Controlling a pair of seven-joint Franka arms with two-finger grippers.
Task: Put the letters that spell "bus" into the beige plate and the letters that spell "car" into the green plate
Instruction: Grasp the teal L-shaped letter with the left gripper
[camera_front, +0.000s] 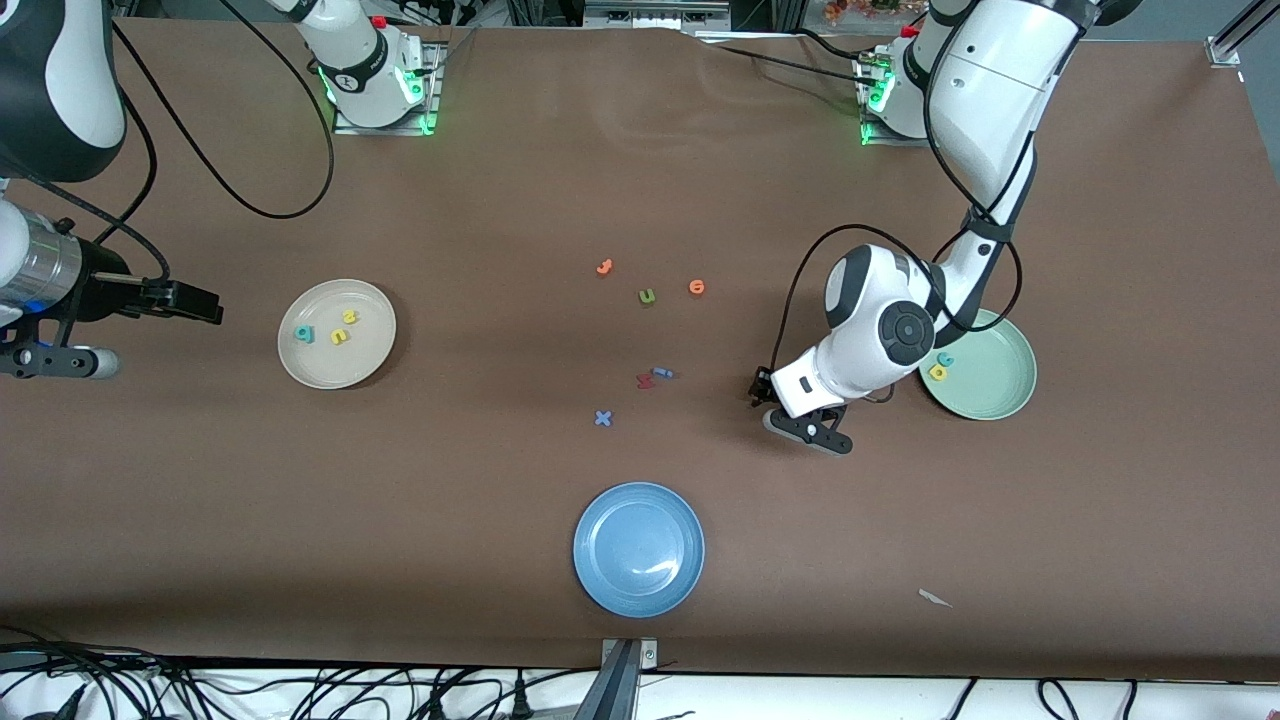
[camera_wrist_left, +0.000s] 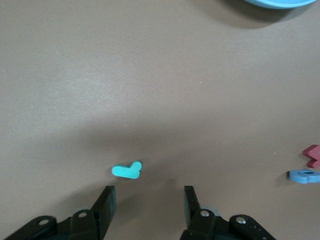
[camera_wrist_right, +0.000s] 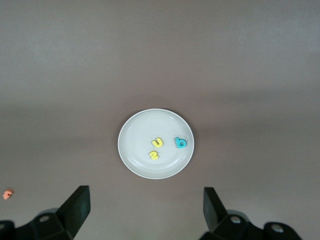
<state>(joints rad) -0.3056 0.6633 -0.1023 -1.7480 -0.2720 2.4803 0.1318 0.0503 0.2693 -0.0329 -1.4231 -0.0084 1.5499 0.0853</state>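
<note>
The beige plate (camera_front: 372, 350) (camera_wrist_right: 135, 155) lies toward the right arm's end and holds the teal "b" (camera_front: 303, 333) (camera_wrist_right: 180, 143), the yellow "u" (camera_front: 349, 316) (camera_wrist_right: 157, 143) and the yellow "s" (camera_front: 339, 336) (camera_wrist_right: 154, 155). High above the table beside it, my right gripper (camera_front: 190, 302) (camera_wrist_right: 145, 200) is open and empty. The green plate (camera_front: 1000, 385) holds the teal "c" (camera_front: 944, 358) and the yellow "a" (camera_front: 937, 372). The teal "r" (camera_wrist_left: 127, 171) lies flat on the brown table just ahead of my left gripper's (camera_front: 808, 432) (camera_wrist_left: 148, 200) open fingertips, untouched. The front view does not show it.
Loose letters lie mid-table: two orange ones (camera_front: 604, 267) (camera_front: 697, 287), a green "u" (camera_front: 647, 296), a red one (camera_front: 645, 380) (camera_wrist_left: 312, 155), a small blue one (camera_front: 662, 373) (camera_wrist_left: 304, 175) and a blue "x" (camera_front: 603, 418). A blue plate (camera_front: 600, 580) sits nearest the front camera.
</note>
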